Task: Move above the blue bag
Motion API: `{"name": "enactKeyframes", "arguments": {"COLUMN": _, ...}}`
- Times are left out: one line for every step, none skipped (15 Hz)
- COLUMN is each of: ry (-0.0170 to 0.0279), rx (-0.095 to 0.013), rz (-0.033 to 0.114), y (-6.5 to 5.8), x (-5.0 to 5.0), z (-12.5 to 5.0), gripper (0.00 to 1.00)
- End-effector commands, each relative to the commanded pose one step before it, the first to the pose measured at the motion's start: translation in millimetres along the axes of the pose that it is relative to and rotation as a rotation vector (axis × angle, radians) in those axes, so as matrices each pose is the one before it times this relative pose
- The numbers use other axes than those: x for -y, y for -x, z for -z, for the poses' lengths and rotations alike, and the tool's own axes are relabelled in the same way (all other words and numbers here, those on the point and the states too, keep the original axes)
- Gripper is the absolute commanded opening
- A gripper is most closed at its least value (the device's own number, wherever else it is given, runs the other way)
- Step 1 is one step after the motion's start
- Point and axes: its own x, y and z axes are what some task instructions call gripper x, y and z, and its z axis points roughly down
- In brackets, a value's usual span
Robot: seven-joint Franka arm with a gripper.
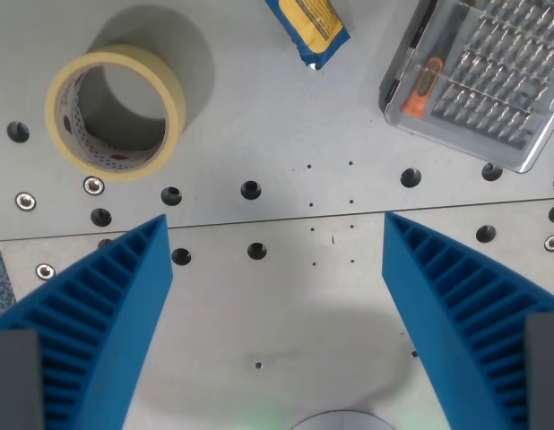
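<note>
With the ribbed blue gripper (275, 235) spread and empty, drift toward twelve o'clock until the crinkled blue-and-yellow plastic bag (310, 29) sits centred between its fingers.

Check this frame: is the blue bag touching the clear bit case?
Apart. The wrist view shows bare table between the blue bag and the clear bit case.

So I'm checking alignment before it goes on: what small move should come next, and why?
Probably ease forward, toward the top of the wrist view: the blue bag lies at the top edge, cut off, while the open gripper frames only bare table.
</note>
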Motion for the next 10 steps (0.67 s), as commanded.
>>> {"name": "enactKeyframes", "arguments": {"ry": -0.00025, "rx": -0.0056, "rz": 0.0001, "y": 0.42, "x": -0.06, "z": 2.31, "gripper": 1.0}}
{"name": "enactKeyframes", "arguments": {"ry": -0.00009, "rx": -0.0003, "rz": -0.0005, "y": 0.0, "x": 0.0, "z": 0.0, "gripper": 1.0}}
{"name": "enactKeyframes", "arguments": {"ry": -0.00016, "rx": 0.0002, "rz": 0.0004, "y": -0.02, "x": 0.0, "z": -0.03, "gripper": 1.0}}
{"name": "enactKeyframes", "arguments": {"ry": -0.00012, "rx": -0.0001, "rz": 0.0012, "y": -0.05, "x": 0.0, "z": -0.1, "gripper": 1.0}}
{"name": "enactKeyframes", "arguments": {"ry": 0.00004, "rx": -0.0001, "rz": 0.0034, "y": -0.1, "x": 0.0, "z": -0.2, "gripper": 1.0}}
{"name": "enactKeyframes", "arguments": {"ry": 0.00002, "rx": 0.0001, "rz": 0.0043, "y": -0.17, "x": 0.0, "z": -0.35, "gripper": 1.0}}
{"name": "enactKeyframes", "arguments": {"ry": -0.0002, "rx": 0.0002, "rz": 0.0061, "y": -0.27, "x": 0.0, "z": -0.55, "gripper": 1.0}}
{"name": "enactKeyframes", "arguments": {"ry": -0.00019, "rx": 0.0002, "rz": 0.008, "y": -0.39, "x": 0.0, "z": -0.79, "gripper": 1.0}}
{"name": "enactKeyframes", "arguments": {"ry": 0.00003, "rx": -0.0007, "rz": 0.0102, "y": -0.54, "x": 0.0, "z": -1.08, "gripper": 1.0}}
{"name": "enactKeyframes", "arguments": {"ry": -0.00002, "rx": -0.0011, "rz": 0.0119, "y": -0.7, "x": 0.0, "z": -1.39, "gripper": 1.0}}
